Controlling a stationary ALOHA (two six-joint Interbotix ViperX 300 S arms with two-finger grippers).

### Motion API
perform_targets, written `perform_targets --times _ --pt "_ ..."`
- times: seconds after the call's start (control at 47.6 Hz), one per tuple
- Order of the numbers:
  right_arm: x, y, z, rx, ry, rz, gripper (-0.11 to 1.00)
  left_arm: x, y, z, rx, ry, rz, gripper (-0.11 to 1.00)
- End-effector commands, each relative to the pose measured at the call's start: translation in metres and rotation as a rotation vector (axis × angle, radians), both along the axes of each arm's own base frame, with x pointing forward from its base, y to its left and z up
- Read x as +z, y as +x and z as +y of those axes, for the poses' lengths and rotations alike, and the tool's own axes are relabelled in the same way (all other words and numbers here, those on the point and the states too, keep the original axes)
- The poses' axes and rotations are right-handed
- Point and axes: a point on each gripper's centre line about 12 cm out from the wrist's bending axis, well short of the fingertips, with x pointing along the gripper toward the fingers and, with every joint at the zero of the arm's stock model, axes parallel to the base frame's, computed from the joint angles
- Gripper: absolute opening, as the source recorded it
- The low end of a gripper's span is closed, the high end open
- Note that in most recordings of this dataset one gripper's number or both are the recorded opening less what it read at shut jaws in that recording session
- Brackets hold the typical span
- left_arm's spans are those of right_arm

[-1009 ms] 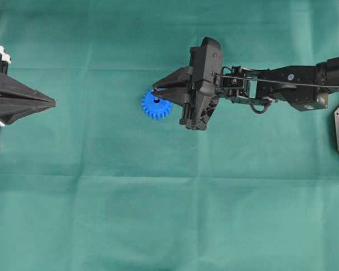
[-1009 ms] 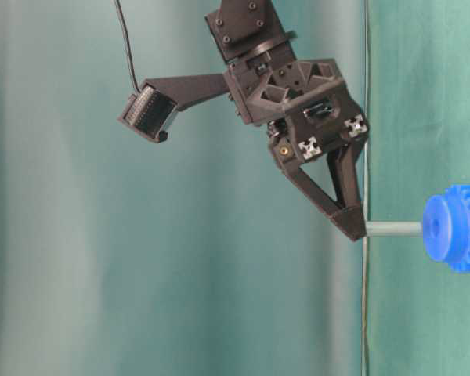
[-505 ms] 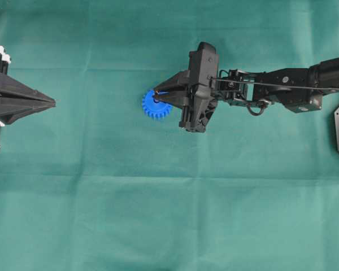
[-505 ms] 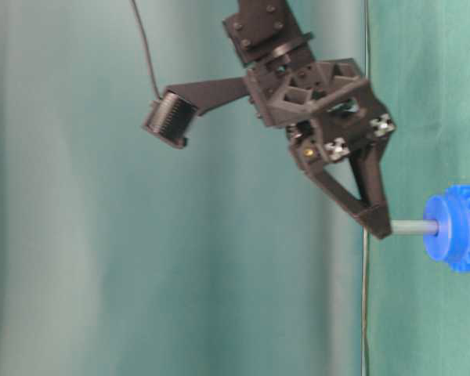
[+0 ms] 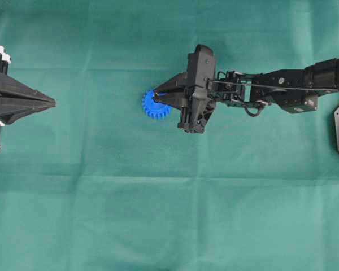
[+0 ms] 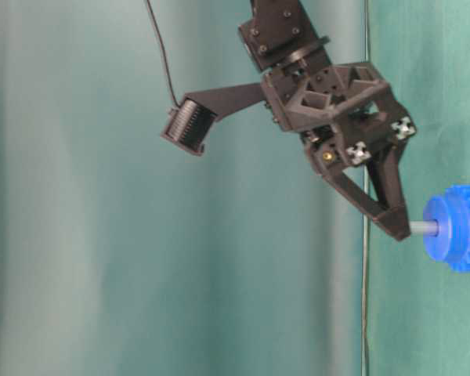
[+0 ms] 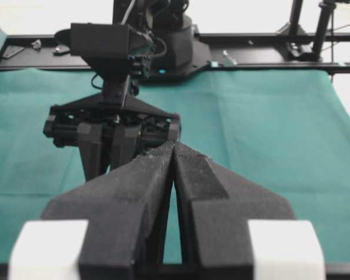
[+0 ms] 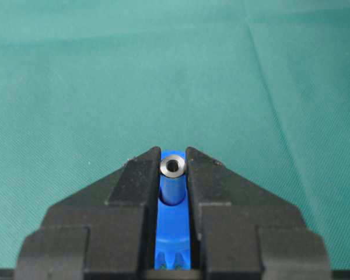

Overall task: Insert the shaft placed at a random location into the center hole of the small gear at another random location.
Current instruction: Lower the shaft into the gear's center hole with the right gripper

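Surface: green cloth [image 5: 158,197] covers the whole table, with faint fold lines running across it.
Small gear: the bright blue small gear [image 5: 153,107] lies flat on the cloth a little left of the middle of the overhead view; its right part is hidden under the right arm's fingers.
Shaft: the silvery-grey shaft [image 6: 421,229] stands on end over the gear's middle. In the table-level view only a short grey length shows between the fingertips and the gear's blue hub.
Center hole: hidden by the shaft and the hub; how deep the shaft sits in it cannot be told.
Right gripper: the right gripper [image 8: 174,165] is clamped on the top end of the shaft, one black finger on each side, the shaft's round end face showing between the tips in the right wrist view. It points down at the gear at a slant.
Left gripper: the left gripper [image 5: 52,103] rests at the left edge of the overhead view, well apart from the gear. Its two fingers are pressed together at the tips with nothing between them.
Frame: a black frame [image 7: 262,55] runs along the far edge of the cloth in the left wrist view.
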Motion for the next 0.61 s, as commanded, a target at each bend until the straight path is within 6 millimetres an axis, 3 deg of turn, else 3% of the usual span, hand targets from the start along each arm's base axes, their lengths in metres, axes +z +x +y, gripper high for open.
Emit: perform_targets --times 0.0,0.589 --pt "0.0118 0.0078 -0.0004 0.005 -0.018 -0.047 0.13 0.0061 0.0023 0.0005 0.003 0.001 -0.015 0.0" --pt "0.0019 0.0071 -0.0004 0.005 -0.012 -0.014 0.13 0.0063 0.0024 0.0014 0.007 0.003 -0.017 0.0"
